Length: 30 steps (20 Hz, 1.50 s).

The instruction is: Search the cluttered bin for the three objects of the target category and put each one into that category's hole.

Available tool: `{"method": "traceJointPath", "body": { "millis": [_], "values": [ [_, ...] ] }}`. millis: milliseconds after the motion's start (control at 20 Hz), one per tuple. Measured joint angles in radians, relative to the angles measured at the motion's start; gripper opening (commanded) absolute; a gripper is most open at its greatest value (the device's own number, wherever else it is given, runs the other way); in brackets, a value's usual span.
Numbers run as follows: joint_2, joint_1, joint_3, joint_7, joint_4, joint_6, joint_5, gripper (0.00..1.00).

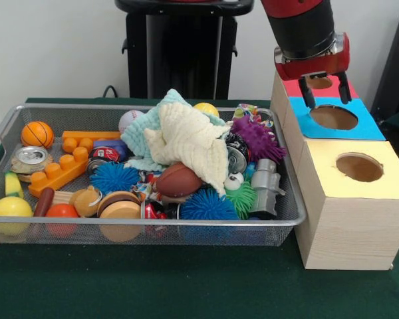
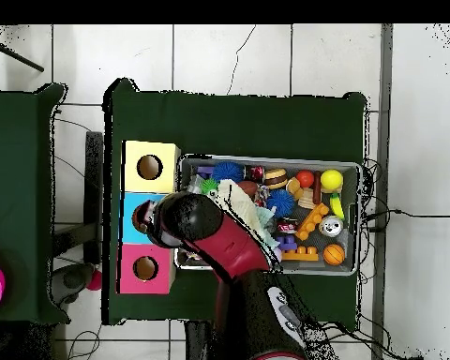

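Tool [image 1: 326, 98] is seen hovering over the blue hole [image 1: 334, 117], fingers parted, nothing visibly held. Remaining targets presumably lie in the bin [image 1: 0, 136]; the towel [image 1: 186, 136] should be shifted for searching.

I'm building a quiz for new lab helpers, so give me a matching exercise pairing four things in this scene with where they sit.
Things:
1. tool
2. mini basketball
3. cream cloth
4. yellow ball

Places:
A. near left corner of the wire bin in the front view
B. above the blue-topped hole
C. far left corner of the bin
D. draped on the pile in mid-bin

Pairs: 1-B, 2-C, 3-D, 4-A
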Motion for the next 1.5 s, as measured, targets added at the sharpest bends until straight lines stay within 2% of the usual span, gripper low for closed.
{"method": "traceJointPath", "body": {
  "millis": [450, 500, 700, 850, 1250, 1500],
  "values": [
    [0.013, 0.028, -0.045, 0.000, -0.071, 0.027, -0.179, 1.00],
    [0.017, 0.035, -0.059, 0.000, -0.097, 0.057, -0.231, 1.00],
    [0.030, 0.042, -0.095, 0.000, -0.175, 0.151, -0.361, 1.00],
    [0.040, 0.040, -0.109, 0.000, -0.217, 0.196, -0.411, 1.00],
    [0.086, -0.014, -0.117, 0.000, -0.342, 0.229, -0.539, 1.00],
    [0.136, -0.097, -0.105, 0.000, -0.402, 0.192, -0.651, 1.00]
  ]
}}
